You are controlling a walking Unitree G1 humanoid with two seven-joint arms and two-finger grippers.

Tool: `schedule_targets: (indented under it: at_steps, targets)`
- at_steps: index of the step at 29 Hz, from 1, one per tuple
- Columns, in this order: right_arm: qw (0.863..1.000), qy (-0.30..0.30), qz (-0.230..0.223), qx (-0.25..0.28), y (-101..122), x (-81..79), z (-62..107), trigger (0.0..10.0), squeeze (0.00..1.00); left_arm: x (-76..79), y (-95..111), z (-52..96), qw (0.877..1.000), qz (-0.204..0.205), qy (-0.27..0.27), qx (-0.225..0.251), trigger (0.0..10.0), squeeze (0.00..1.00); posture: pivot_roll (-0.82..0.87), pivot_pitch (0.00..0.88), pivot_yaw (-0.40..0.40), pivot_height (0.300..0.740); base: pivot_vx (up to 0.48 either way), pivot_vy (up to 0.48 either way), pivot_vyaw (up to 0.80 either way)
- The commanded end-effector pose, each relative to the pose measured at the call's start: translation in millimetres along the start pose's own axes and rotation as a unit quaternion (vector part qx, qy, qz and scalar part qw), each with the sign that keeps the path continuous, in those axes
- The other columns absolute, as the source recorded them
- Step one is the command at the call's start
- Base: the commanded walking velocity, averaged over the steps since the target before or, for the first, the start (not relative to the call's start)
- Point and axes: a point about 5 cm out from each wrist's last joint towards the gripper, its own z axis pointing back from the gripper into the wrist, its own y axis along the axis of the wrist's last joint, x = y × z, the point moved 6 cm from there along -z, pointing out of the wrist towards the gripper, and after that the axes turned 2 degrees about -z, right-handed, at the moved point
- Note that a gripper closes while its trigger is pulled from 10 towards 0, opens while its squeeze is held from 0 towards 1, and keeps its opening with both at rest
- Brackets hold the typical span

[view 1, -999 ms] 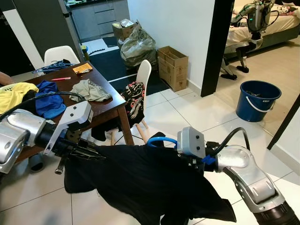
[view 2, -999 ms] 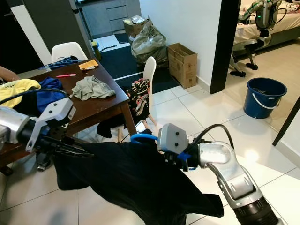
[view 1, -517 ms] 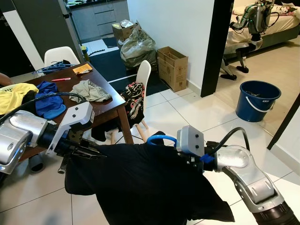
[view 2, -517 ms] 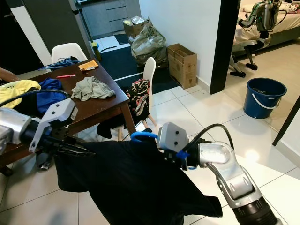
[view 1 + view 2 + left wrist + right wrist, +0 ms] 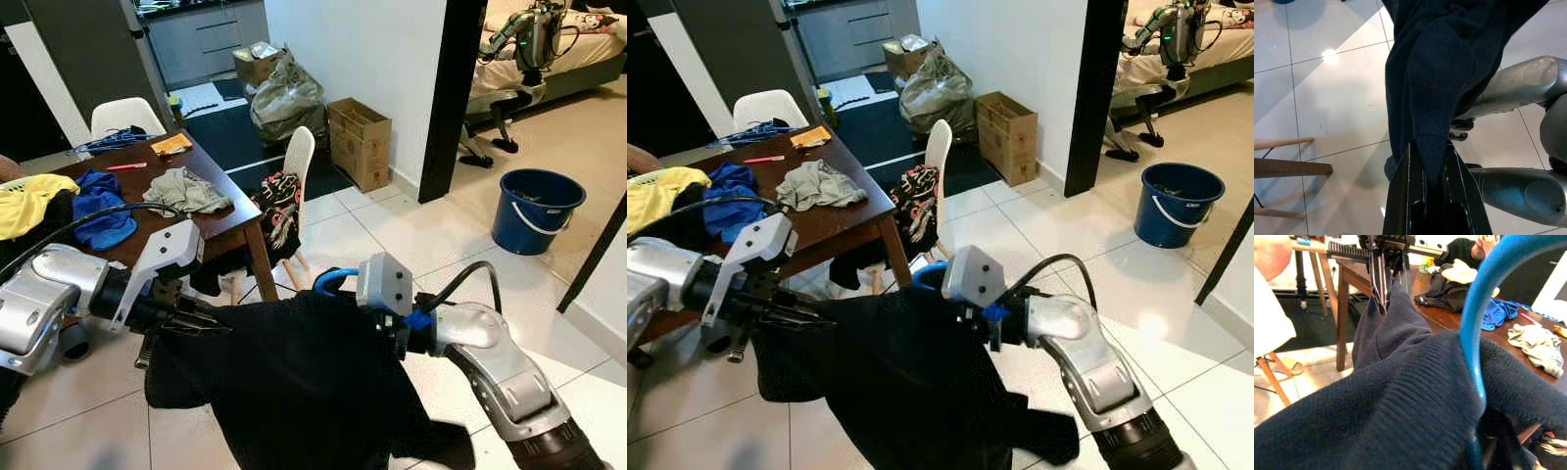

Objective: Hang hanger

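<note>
A dark garment (image 5: 294,382) hangs over a blue hanger whose hook (image 5: 331,279) sticks up at its top edge. My left gripper (image 5: 214,324) is shut on the garment's left edge, and in the left wrist view the black fingers (image 5: 1413,196) pinch a fold of the dark knit (image 5: 1435,83). My right gripper (image 5: 394,331) is at the garment's upper right, shut on the hanger, its fingertips buried under the cloth. In the right wrist view the hanger's blue hook (image 5: 1481,328) curves up out of the garment (image 5: 1400,401).
A brown table (image 5: 227,221) with loose clothes stands to the left, and a white chair (image 5: 298,159) draped with cloth is beside it. A blue bucket (image 5: 535,208), a cardboard box (image 5: 361,140) and a black door frame (image 5: 443,98) lie ahead to the right. A person (image 5: 1484,247) sits behind the table.
My right gripper has carried the hanger a little left and up, closer to my left gripper. The garment now bunches more between them. Both grips hold.
</note>
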Motion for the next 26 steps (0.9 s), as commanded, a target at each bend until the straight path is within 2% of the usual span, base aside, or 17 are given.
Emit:
schedule_targets:
  at_steps: [1, 9, 12, 13, 14, 15, 17, 18, 19, 20, 23, 26]
  targets:
    - [1.0, 0.001, -0.007, 0.01, 2.4, 1.2, -0.2, 10.0, 1.0, -4.1, -5.3, 7.1, 1.0, 0.006, 0.023, -0.008, 0.0, 0.0, 0.01, 0.0, 0.123, 0.74, 0.0, 0.0, 0.0]
    - [1.0, -0.023, -0.011, -0.001, -4.6, 10.4, 9.4, 10.0, 1.0, -1.4, -19.4, 16.1, 0.999, 0.022, 0.038, -0.025, 0.0, 0.0, 0.01, 0.0, 0.13, 0.74, 0.0, 0.0, 0.0]
    - [0.999, -0.047, -0.01, -0.015, -11.7, 19.0, 16.0, 10.0, 1.0, -2.6, -27.8, 24.6, 0.997, 0.03, 0.056, -0.039, 0.0, 0.0, 0.01, 0.0, 0.132, 0.74, 0.0, 0.0, 0.0]
    - [0.997, -0.067, -0.009, -0.027, -17.1, 26.5, 21.2, 10.0, 1.0, -4.8, -33.1, 30.3, 0.996, 0.032, 0.072, -0.049, 0.0, 0.0, 0.01, 0.0, 0.127, 0.74, 0.0, 0.0, 0.0]
    - [0.997, -0.067, -0.009, -0.027, -17.1, 26.5, 21.2, 10.0, 1.0, -4.8, -33.1, 30.3, 0.996, 0.032, 0.072, -0.049, 0.0, 0.0, 0.01, 0.0, 0.127, 0.74, 0.0, 0.0, 0.0]
    - [0.994, -0.096, -0.006, -0.043, -24.0, 36.8, 27.9, 10.0, 1.0, -7.5, -38.8, 37.2, 0.994, 0.035, 0.091, -0.058, 0.0, 0.0, 0.01, 0.0, 0.127, 0.74, 0.0, 0.0, 0.0]
    - [0.994, -0.096, -0.006, -0.043, -24.0, 36.8, 27.9, 10.0, 1.0, -7.5, -38.8, 37.2, 0.994, 0.035, 0.091, -0.058, 0.0, 0.0, 0.01, 0.0, 0.127, 0.74, 0.0, 0.0, 0.0]
    - [0.991, -0.123, -0.002, -0.057, -29.4, 46.4, 33.8, 10.0, 1.0, -9.0, -41.6, 43.9, 0.992, 0.039, 0.106, -0.062, 0.0, 0.0, 0.01, 0.0, 0.123, 0.74, 0.0, 0.0, 0.0]
    - [0.991, -0.123, -0.002, -0.057, -29.4, 46.4, 33.8, 10.0, 1.0, -9.0, -41.6, 43.9, 0.992, 0.039, 0.106, -0.062, 0.0, 0.0, 0.01, 0.0, 0.123, 0.74, 0.0, 0.0, 0.0]
    - [0.987, -0.148, -0.002, -0.067, -34.0, 55.0, 40.3, 10.0, 1.0, -9.9, -44.4, 51.5, 0.989, 0.043, 0.121, -0.066, 0.0, 0.0, 0.01, 0.0, 0.121, 0.74, 0.0, 0.0, 0.0]
    - [0.982, -0.173, 0.001, -0.08, -39.3, 63.6, 46.9, 10.0, 1.0, -10.4, -47.3, 58.8, 0.987, 0.046, 0.135, -0.07, 0.0, 0.0, 0.01, 0.0, 0.12, 0.74, 0.0, 0.0, 0.0]
    - [0.964, -0.24, 0.007, -0.115, -52.9, 84.5, 60.4, 10.0, 1.0, -10.5, -52.4, 71.1, 0.983, 0.05, 0.157, -0.081, 0.0, 0.0, 0.02, 0.0, 0.118, 0.74, 0.0, 0.0, 0.0]
